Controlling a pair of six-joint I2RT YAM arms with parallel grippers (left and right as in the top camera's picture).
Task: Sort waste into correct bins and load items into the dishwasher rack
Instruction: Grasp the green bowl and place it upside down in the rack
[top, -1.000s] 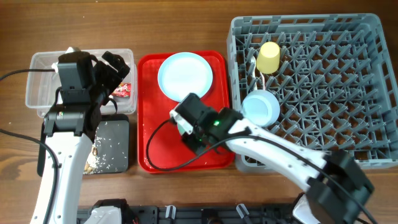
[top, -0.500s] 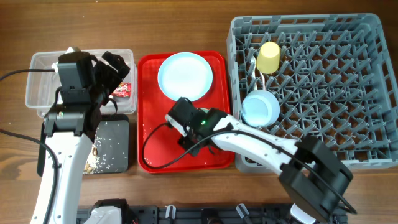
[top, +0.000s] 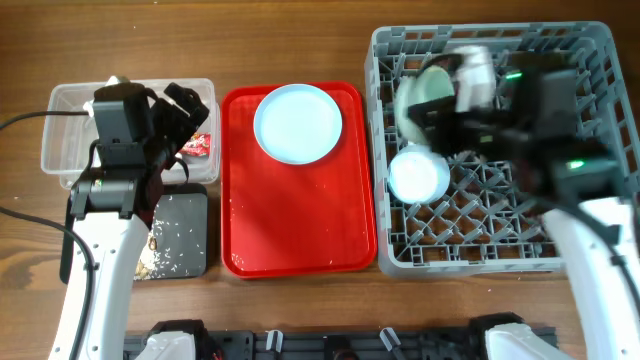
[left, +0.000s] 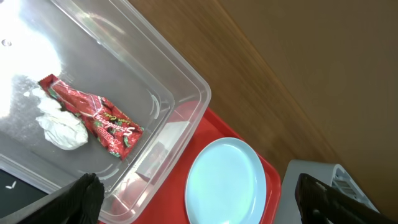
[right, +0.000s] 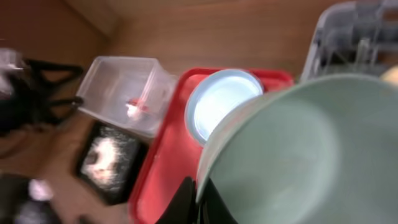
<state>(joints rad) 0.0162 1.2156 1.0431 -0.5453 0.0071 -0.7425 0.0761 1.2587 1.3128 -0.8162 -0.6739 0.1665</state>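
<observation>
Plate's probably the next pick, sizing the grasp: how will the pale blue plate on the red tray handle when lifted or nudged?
The pale blue plate lies flat on the red tray, so it will likely slide rather than tip if nudged. Its smooth surface suggests a slippery rim pinch. It looks thin and rigid, probably light.
</observation>
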